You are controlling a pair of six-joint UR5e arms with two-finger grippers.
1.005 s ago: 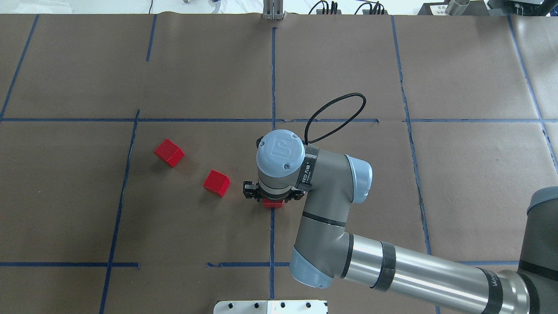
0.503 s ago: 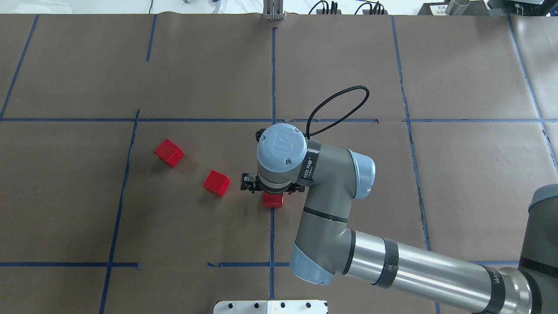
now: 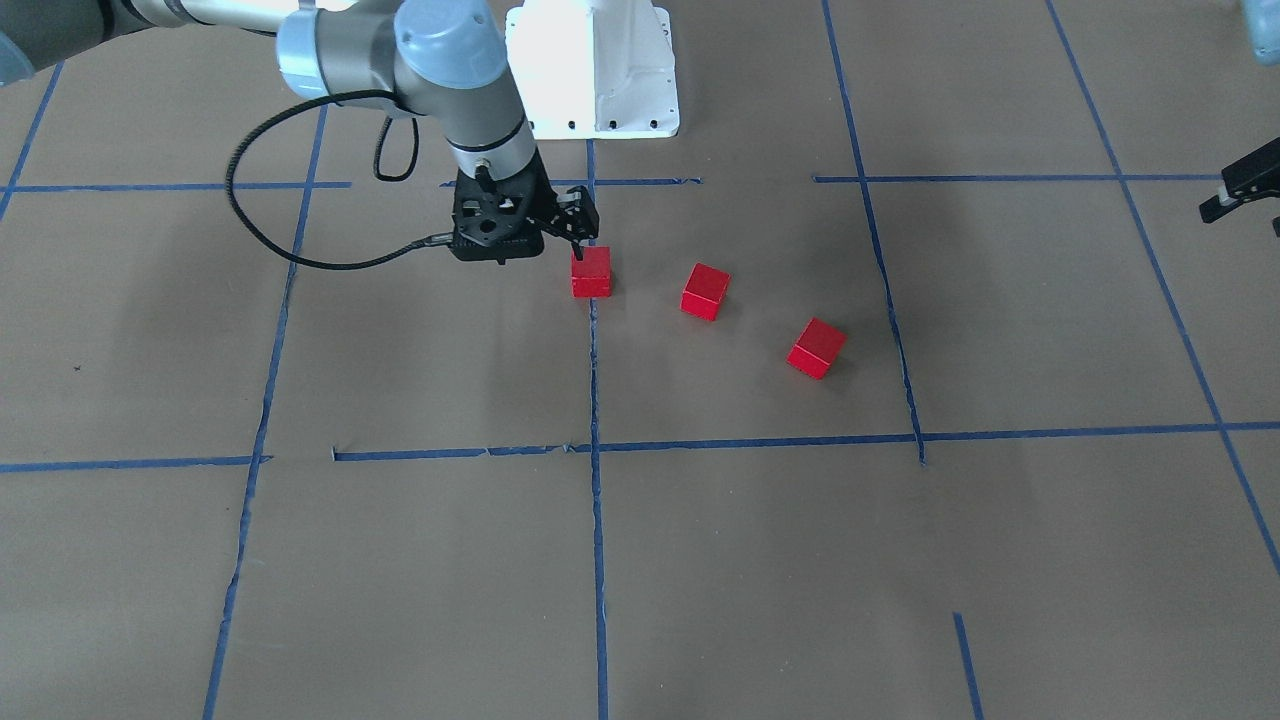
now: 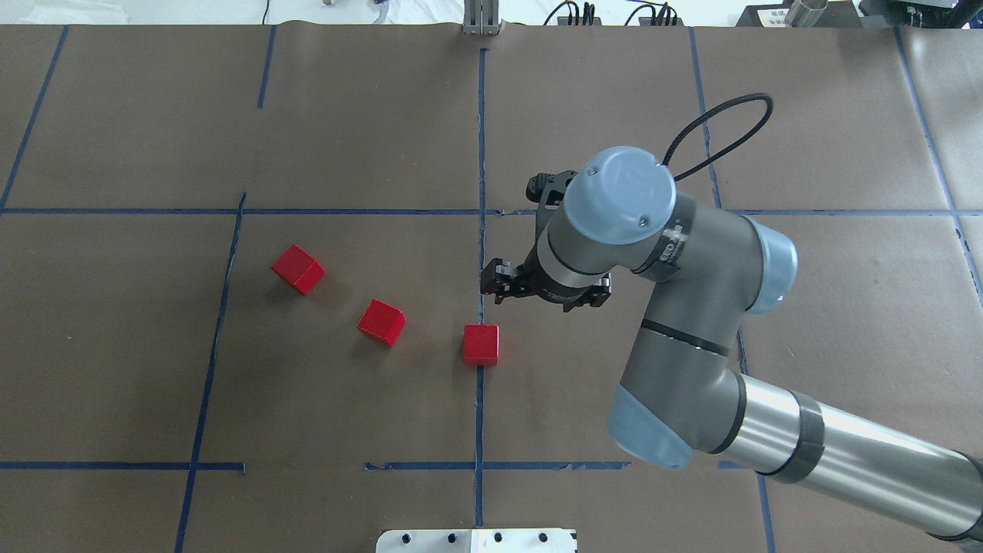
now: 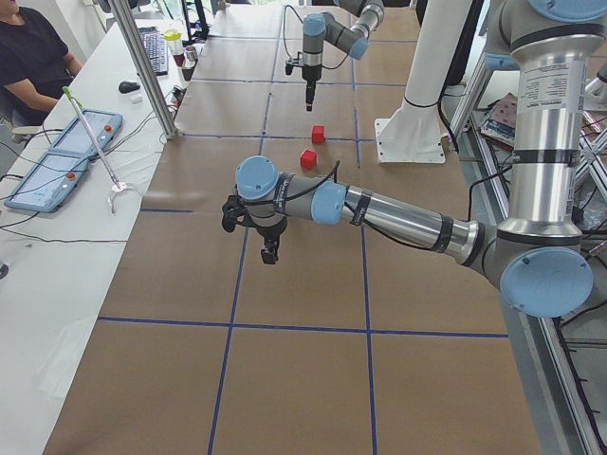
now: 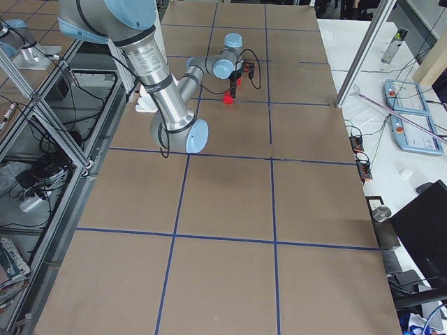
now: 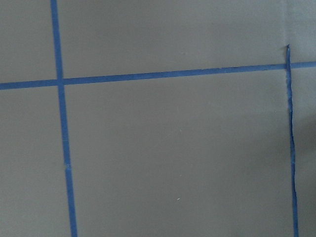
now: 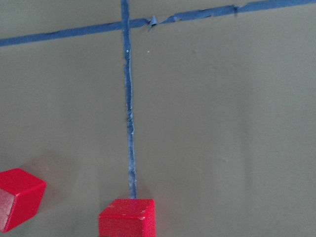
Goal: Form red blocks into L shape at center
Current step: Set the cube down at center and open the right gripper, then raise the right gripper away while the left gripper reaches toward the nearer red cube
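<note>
One red block (image 4: 481, 344) sits on the center line (image 4: 481, 253), and your right gripper (image 4: 547, 292) hangs just beside it, jaws spread and empty, so next fetch the nearer block (image 4: 382, 322) on its left; the left gripper (image 3: 1238, 192) jaws stand open.

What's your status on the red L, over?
Right gripper open, empty, clear of center block. Left gripper far off, open. That block on tape line; other two blocks apart, no L yet. Nothing in the way.
</note>
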